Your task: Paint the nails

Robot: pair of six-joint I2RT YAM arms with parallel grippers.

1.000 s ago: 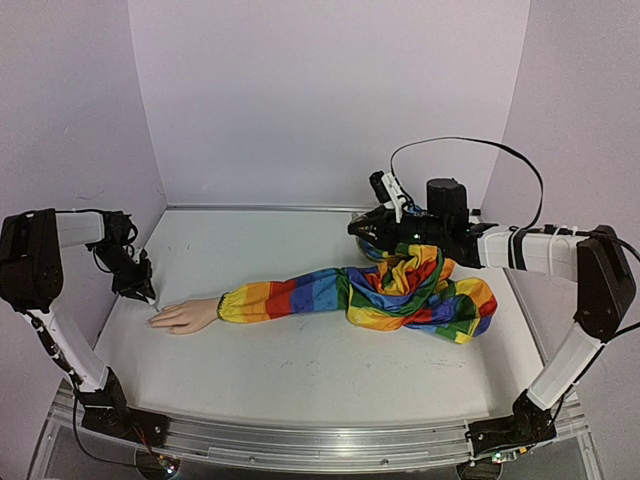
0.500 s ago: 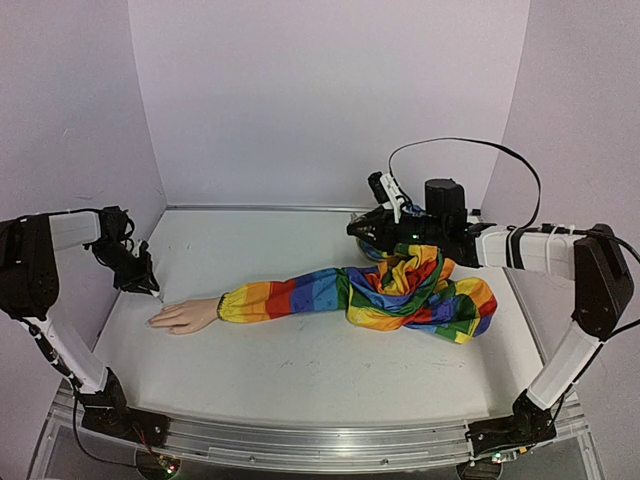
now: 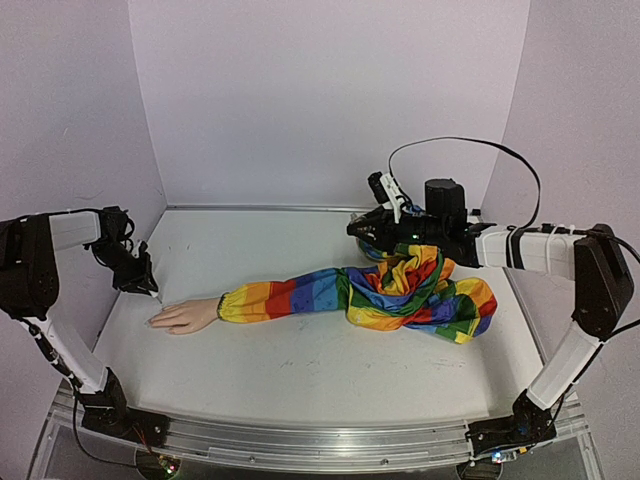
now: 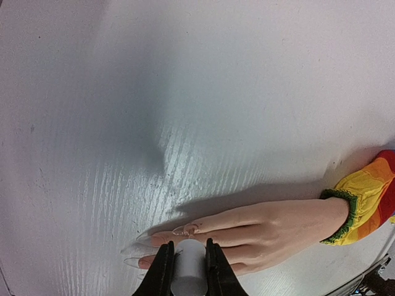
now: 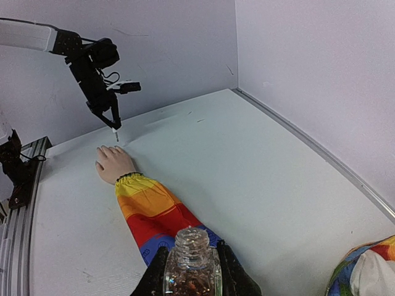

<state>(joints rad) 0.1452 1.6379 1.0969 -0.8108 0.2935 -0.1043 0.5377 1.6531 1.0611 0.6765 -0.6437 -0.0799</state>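
Observation:
The pale mannequin hand (image 3: 185,316) lies flat at the left end of the rainbow-striped sleeve (image 3: 300,295). Its long nails (image 4: 143,236) point left in the left wrist view. My left gripper (image 4: 188,271) is shut on a white cylindrical brush cap (image 4: 188,262) and holds it just above the fingertips. In the top view the left gripper (image 3: 148,288) hovers behind the fingertips. My right gripper (image 5: 192,277) is shut on a small clear glass bottle (image 5: 192,265), open-topped, with glittery contents. It holds the bottle above the bunched sleeve (image 3: 420,290) at the back right.
The sleeve stretches across the middle of the white table (image 3: 300,370). Its bunched end lies under my right arm (image 3: 520,248). Lilac walls close the left, back and right sides. A black cable (image 3: 470,145) loops above the right wrist.
My left gripper has lifted slightly up and back from the fingertips with the brush cap. The right arm with the bottle has hardly moved.

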